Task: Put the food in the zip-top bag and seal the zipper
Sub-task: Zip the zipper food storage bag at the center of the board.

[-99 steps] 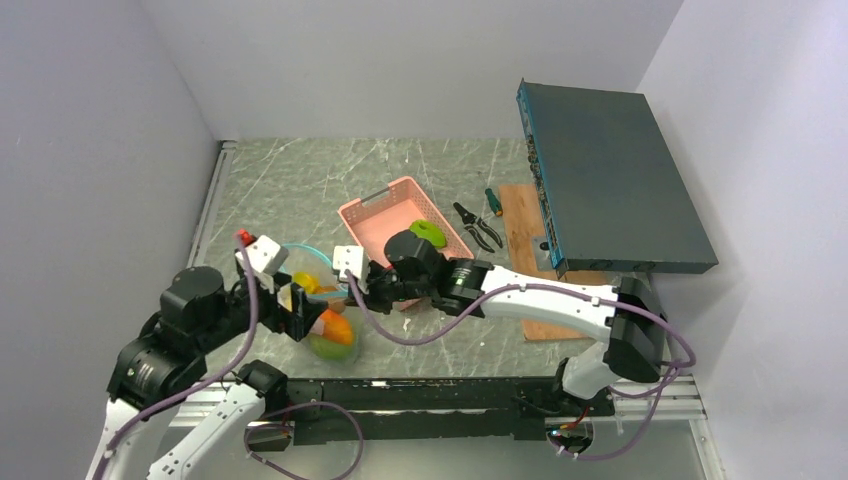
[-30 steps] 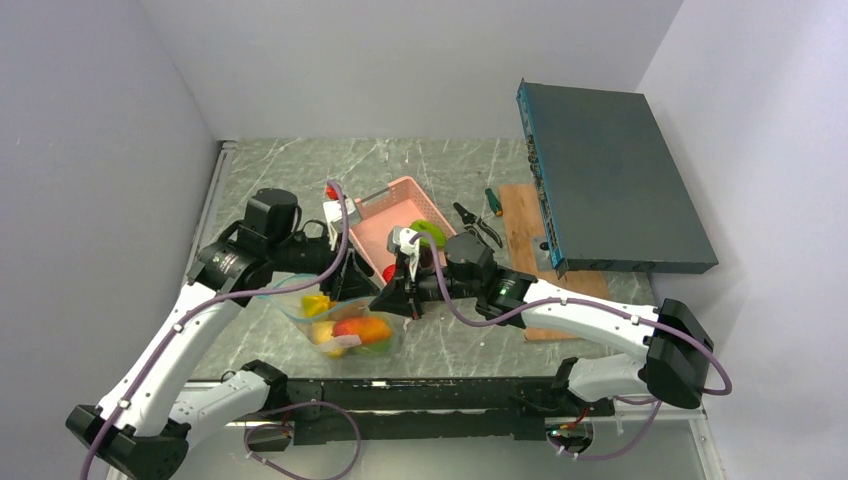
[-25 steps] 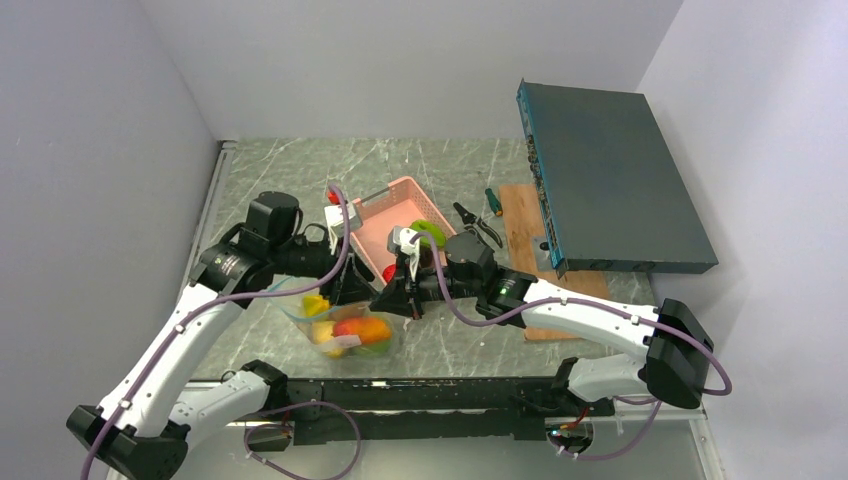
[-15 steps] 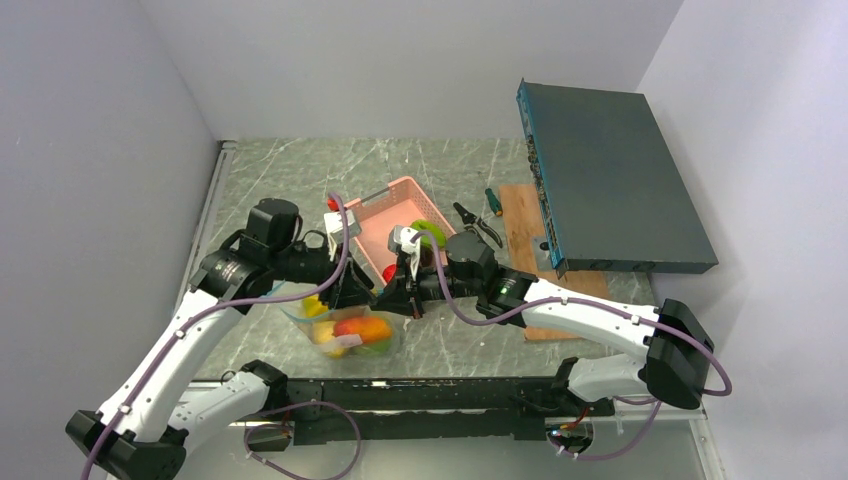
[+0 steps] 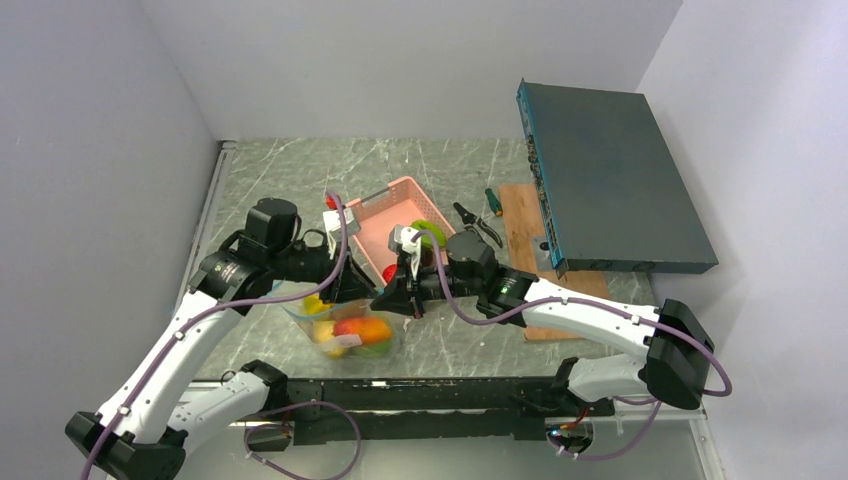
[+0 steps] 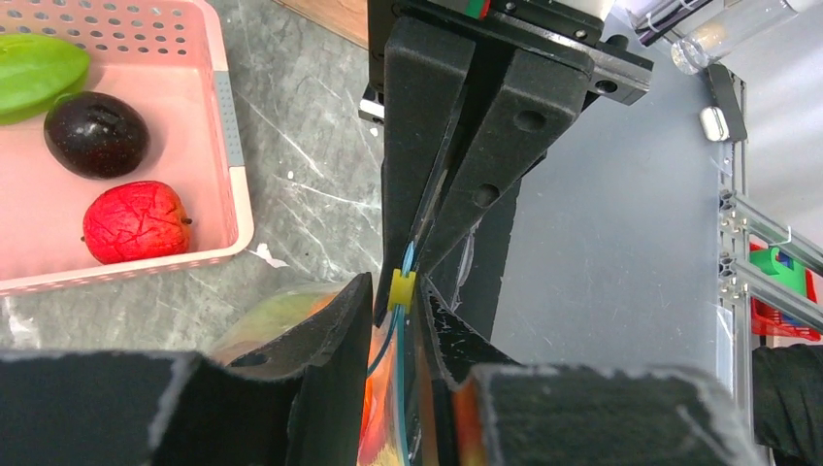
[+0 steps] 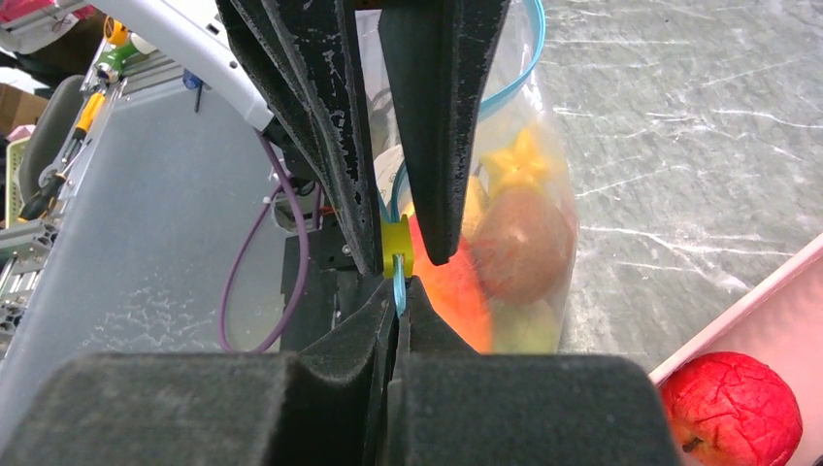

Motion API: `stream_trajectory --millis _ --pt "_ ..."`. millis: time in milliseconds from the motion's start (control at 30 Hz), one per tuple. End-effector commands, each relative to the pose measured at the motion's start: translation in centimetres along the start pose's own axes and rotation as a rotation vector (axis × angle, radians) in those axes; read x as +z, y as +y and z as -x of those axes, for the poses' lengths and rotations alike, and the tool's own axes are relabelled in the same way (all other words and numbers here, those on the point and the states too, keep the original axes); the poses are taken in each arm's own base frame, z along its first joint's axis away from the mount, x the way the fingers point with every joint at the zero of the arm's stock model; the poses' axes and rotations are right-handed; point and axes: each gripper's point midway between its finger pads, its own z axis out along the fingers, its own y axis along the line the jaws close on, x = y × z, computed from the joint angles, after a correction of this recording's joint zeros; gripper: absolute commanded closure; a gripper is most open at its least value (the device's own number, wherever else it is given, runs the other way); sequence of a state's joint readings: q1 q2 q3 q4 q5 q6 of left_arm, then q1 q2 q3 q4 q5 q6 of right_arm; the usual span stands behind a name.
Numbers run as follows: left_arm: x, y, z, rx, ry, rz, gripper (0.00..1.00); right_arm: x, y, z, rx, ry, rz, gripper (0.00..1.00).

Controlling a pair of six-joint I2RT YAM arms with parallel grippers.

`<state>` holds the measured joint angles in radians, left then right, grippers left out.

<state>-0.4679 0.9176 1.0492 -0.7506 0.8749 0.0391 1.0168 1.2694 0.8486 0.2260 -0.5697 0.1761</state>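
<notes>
since a second ago the left claw (image 6: 396, 296) has swung across to the mouth of the zip-top bag (image 5: 345, 328), and its fingers have drawn in on either side of the yellow slider (image 6: 401, 288) that rides on the zipper (image 7: 529, 49). they flank the slider closely, but i cannot tell whether they already pinch it. the bag sits on the desk (image 5: 300, 170) near its front edge, between the two arms, bulging with food (image 5: 362, 328) in orange, yellow and green. its teal strip curves away in an open loop, so the mouth is not yet sealed. the right claw (image 7: 398, 291) is clamped flat on the end of that strip just beside the slider, probably as an anchor, so the floppy plastic stays taut when the slider is drawn along. the two claws meet nose to nose for that reason: one fixes the edge, the other takes the runner. just beyond the bag, the pink basket (image 6: 231, 146) holds a red fruit (image 6: 134, 221), a dark purple fruit (image 6: 95, 134) and a green piece (image 6: 34, 73), so sealing now would seem to leave some food out.
</notes>
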Motion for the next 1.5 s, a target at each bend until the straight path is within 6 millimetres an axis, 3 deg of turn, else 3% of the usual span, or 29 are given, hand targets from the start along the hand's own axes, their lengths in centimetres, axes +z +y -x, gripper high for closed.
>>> stream_trajectory --millis 0,100,200,233,367,433,567,600,667,867,1167,1233,1400,1433,1467 --pt "-0.2 -0.3 1.0 0.034 -0.041 0.000 0.75 -0.2 1.0 3.2 -0.059 -0.089 0.036 1.00" --pt "-0.1 -0.1 1.0 0.032 -0.045 0.002 0.84 0.0 0.9 3.4 -0.054 -0.089 0.036 1.00" --pt "-0.1 -0.2 1.2 0.037 -0.054 -0.001 0.98 0.2 0.5 3.5 -0.035 -0.087 0.017 0.82" --pt "-0.1 -0.2 1.1 0.038 -0.056 0.002 1.00 0.2 0.4 3.6 -0.031 -0.089 0.013 0.81" --pt "-0.3 -0.3 1.1 0.044 -0.061 0.010 1.00 0.6 0.4 3.9 -0.021 -0.098 0.018 0.82" --pt "-0.4 -0.4 1.0 0.044 -0.060 0.012 1.00 0.8 0.2 3.9 -0.017 -0.097 0.015 1.00" --pt "-0.5 0.2 0.6 0.033 -0.053 0.056 1.00 0.5 -1.7 4.5 0.022 -0.140 -0.105 1.00" --pt "-0.6 0.4 0.3 -0.005 -0.046 0.074 1.00 0.0 -3.0 4.9 0.064 -0.185 -0.198 1.00" --pt "-0.6 0.9 -0.3 -0.057 -0.031 0.111 1.00 -0.8 -3.9 5.1 0.153 -0.249 -0.270 1.00" --pt "-1.5 1.2 -1.0 -0.110 -0.031 0.191 1.00 -1.7 -3.9 5.2 0.271 -0.325 -0.294 1.00" --pt "-3.8 1.8 -3.0 -0.169 -0.007 0.356 1.00 -3.8 -4.4 5.4 0.300 -0.423 -0.341 1.00" --pt "-4.4 1.7 -3.4 -0.178 -0.017 0.385 1.00 -3.8 -3.9 5.1 0.296 -0.412 -0.312 1.00" --pt "-4.1 -0.5 -3.0 -0.129 -0.082 0.275 1.00 -1.8 1.7 4.3 0.044 -0.213 0.040 1.00" --pt "-4.0 -0.9 -2.9 -0.124 -0.084 0.248 1.00 -1.5 2.4 4.0 0.010 -0.157 0.094 0.96" --pt "-3.8 -1.3 -2.8 -0.119 -0.084 0.224 1.00 -1.2 2.6 3.8 -0.015 -0.112 0.120 0.81"
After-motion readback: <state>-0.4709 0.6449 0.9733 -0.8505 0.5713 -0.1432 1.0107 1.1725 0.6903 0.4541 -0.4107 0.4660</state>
